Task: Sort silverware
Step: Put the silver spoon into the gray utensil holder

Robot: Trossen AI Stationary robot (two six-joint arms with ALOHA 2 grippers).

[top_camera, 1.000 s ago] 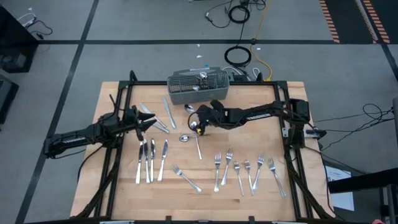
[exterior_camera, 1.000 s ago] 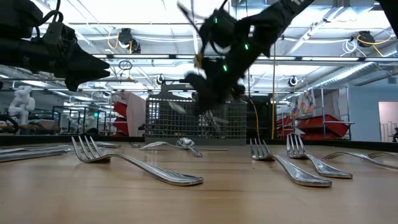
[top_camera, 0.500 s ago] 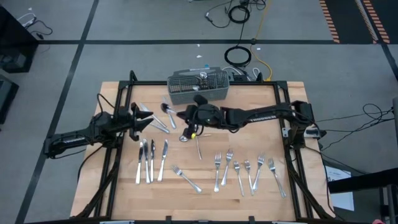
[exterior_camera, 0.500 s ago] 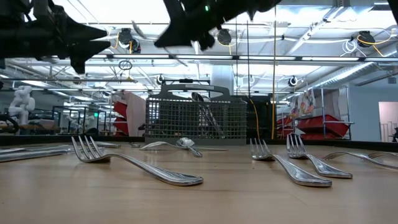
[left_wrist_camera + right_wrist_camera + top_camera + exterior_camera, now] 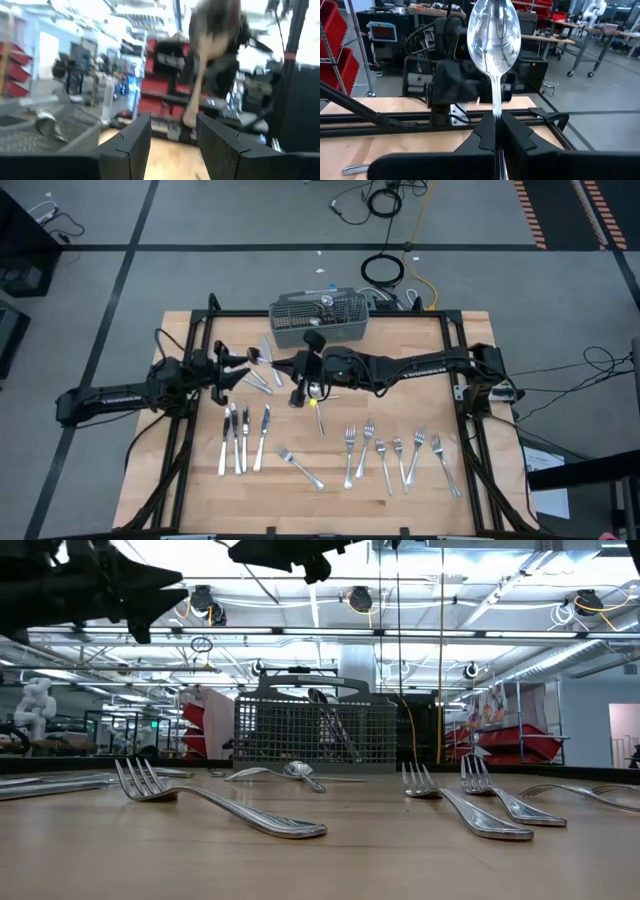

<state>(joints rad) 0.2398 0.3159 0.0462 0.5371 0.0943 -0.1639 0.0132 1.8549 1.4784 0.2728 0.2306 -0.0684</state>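
Note:
My right gripper (image 5: 292, 363) reaches over the table's middle toward the left and is shut on a shiny spoon (image 5: 495, 30). The spoon's bowl (image 5: 256, 354) points at my left gripper (image 5: 240, 361). That gripper is open and faces the spoon (image 5: 212, 30), which shows blurred just ahead of its fingers (image 5: 132, 145), apart from them. Both grippers are high above the table; in the low view only their dark shapes show at the top, the left gripper (image 5: 150, 580) and the right gripper (image 5: 285, 550). The other silverware lies flat on the wooden table (image 5: 330, 500). My right gripper pinches the spoon's handle (image 5: 496, 107) between its two fingers, with the fingers lying along the handle. It comes roughly level from the table's right side. The spoon is lifted clear of the table and sticks straight out ahead of the fingertips, bowl foremost.
A grey wire-mesh basket (image 5: 318, 320) with a few pieces in it stands at the far edge. Four knives (image 5: 241, 440) lie at near left and several forks (image 5: 395, 455) at near right. Two spoons lie mid-table, and a few pieces (image 5: 258, 380) lie under the grippers.
My right gripper has risen from low over the table's middle, carrying the spoon up and toward the left edge; the bowl now points at my left gripper. My left gripper has risen a little, facing the spoon.

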